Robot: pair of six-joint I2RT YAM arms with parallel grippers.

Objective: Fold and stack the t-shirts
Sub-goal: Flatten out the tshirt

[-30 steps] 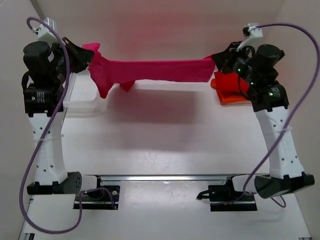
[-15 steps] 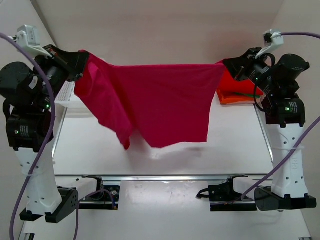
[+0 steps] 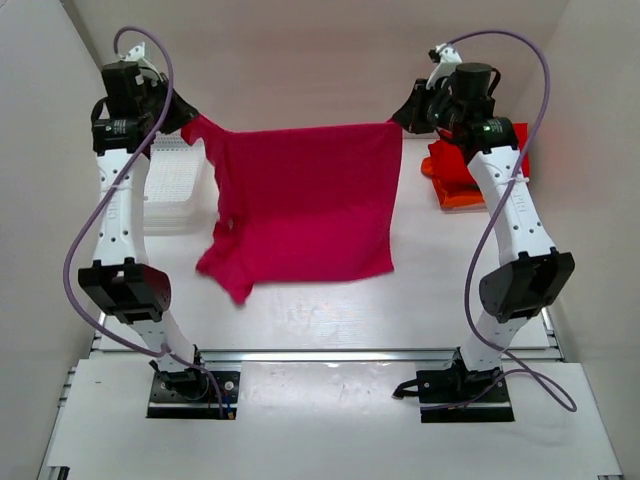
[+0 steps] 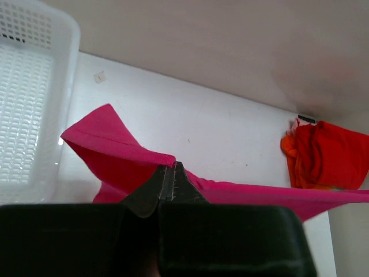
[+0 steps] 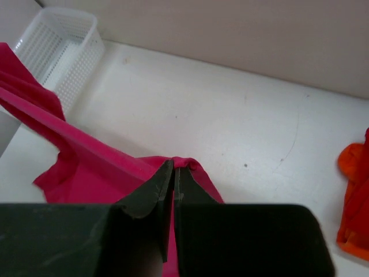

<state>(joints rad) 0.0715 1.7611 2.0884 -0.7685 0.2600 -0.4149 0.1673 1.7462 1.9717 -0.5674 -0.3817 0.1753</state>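
Firstly, far left: one white mesh basket [image 3: 165, 195], rigid plastic. It is not part of the fold and I am not touching it.

Next, my left fingers [image 4: 164, 186]: one pair, pressed fully together on a corner of cloth, with a pink fold pinched at the very tips.

Item in hand: magenta t-shirt [image 3: 300, 200], count one. Its top edge is stretched taut between my two arms on the far side of the scene. The body falls toward the near side, and the lower part appears to lie on the tabletop [image 3: 300, 310]. One sleeve is bunched at the lower left.
- Handling, as I judge it: light, limp and thin, with no stiffness of its own. It will sag wherever it is not held and will crease where it gathers.
- Not fragile and not slippery, though a shallow pinch at an edge could pull free under tension.
- Best hold: the two upper corners, as now. For a fold, the hem corners or the shoulder seams, where the cloth is doubled.

Then my right fingers [image 5: 164, 184]: one pair, likewise clamped shut on the shirt's other upper corner, with pink cloth puckered around the tips.

Far right, on the tabletop and well apart from the magenta one: a small heap of one red t-shirt [image 4: 340, 153] with one orange t-shirt [image 4: 295, 164] beside and under it. Both are soft like the first. Whether anything more lies beneath the heap, I cannot tell.

Tally: three t-shirts seen, one basket, two pairs of fingers.
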